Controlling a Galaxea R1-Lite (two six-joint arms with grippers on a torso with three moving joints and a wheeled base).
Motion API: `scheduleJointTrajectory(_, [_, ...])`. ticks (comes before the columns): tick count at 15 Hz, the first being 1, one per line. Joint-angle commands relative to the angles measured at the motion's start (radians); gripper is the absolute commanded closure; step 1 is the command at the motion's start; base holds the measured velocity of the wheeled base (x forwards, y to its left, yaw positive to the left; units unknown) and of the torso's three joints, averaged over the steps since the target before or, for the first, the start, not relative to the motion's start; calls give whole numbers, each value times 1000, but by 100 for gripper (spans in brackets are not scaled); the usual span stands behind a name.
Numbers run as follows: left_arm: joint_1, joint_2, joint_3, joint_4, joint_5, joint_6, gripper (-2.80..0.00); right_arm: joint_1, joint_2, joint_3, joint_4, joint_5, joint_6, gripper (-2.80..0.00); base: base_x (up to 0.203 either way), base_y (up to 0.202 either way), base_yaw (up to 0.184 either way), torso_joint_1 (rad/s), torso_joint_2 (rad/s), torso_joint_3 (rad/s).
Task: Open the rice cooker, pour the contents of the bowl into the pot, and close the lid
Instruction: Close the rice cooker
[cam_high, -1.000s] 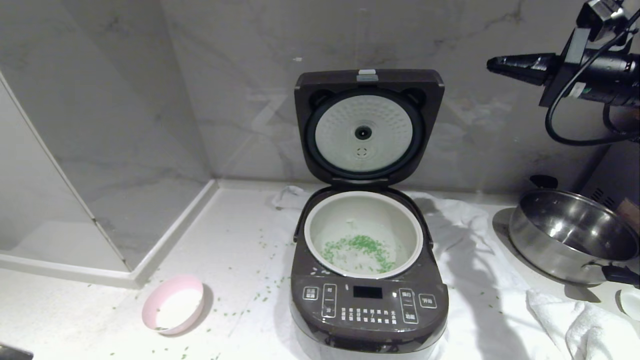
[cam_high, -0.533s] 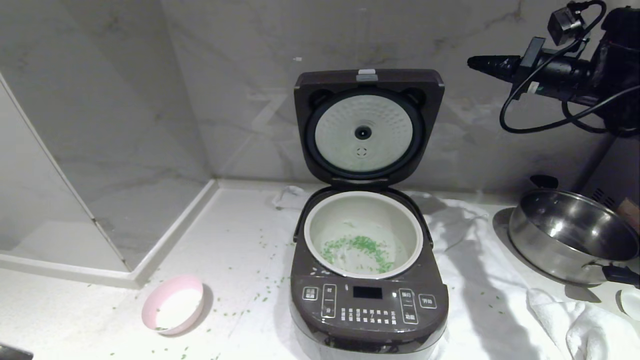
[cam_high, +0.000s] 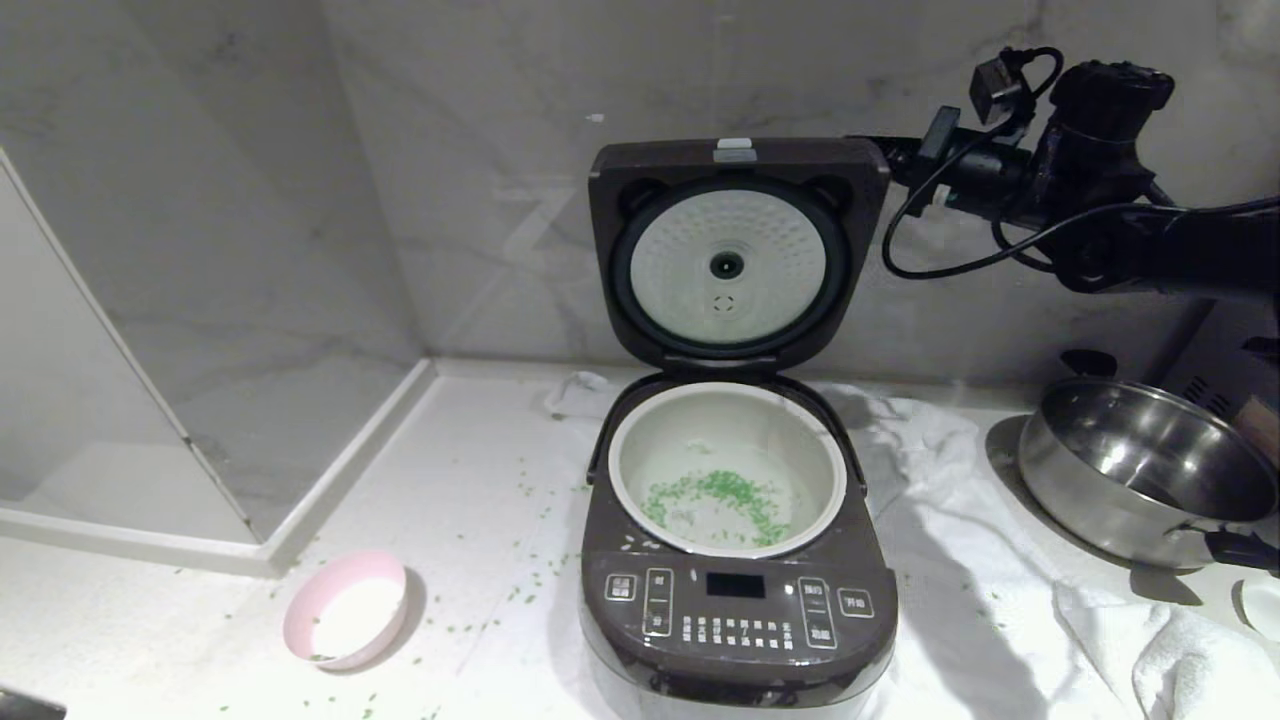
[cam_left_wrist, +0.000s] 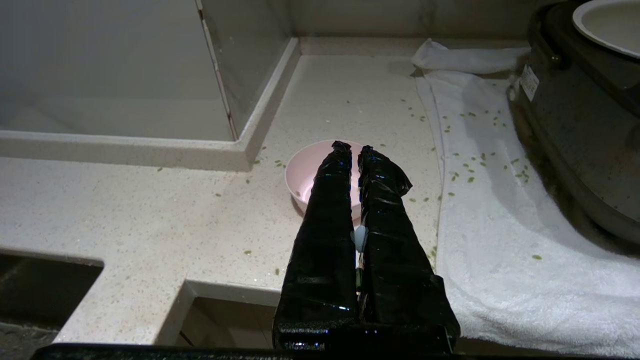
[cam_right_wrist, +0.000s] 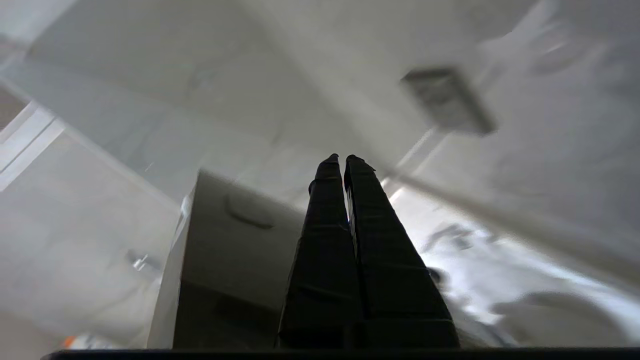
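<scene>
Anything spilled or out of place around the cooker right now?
Yes. Green bits are scattered over the counter and white towel beside the rice cooker, not only in the pot. The bowl sits emptied.

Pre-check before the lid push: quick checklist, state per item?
1. Scallion bits in the pot: ok, though many lie scattered on the counter.
2. Bowl set down clear of the rice cooker: ok, upright on the counter to its left.
3. Lid state: not ok, stands fully open.
4. Right gripper positioned: ok, jaws shut, tip by the lid's upper right corner; contact cannot tell.
5. Pot rim free of obstruction: ok, nothing lies across it.
6. Left gripper out of the way: ok, jaws shut, low, in front of the bowl.
</scene>
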Motion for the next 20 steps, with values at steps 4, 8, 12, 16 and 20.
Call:
scheduleJointTrajectory(4, [0, -2, 12, -3, 3, -1, 0, 38, 18, 10, 4, 8, 18, 0, 0, 0, 0, 0, 0, 0])
scheduleJointTrajectory(8, [0, -2, 12, -3, 3, 1, 0, 42, -40, 117, 7, 13, 37, 0, 0, 0, 0, 0, 0, 0])
scheduleJointTrajectory(12, [0, -2, 12, -1, 1, 1, 0, 47, -96, 224, 5, 29, 37, 0, 0, 0, 0, 0, 0, 0])
scheduleJointTrajectory(16, [0, -2, 12, -3, 2, 1, 0, 50, -179, 383, -8, 100, 26, 0, 0, 0, 0, 0, 0, 0])
scheduleJointTrajectory(20, [0, -2, 6, 4, 4, -1, 0, 62, -247, 579, -52, 127, -37, 0, 0, 0, 0, 0, 0, 0])
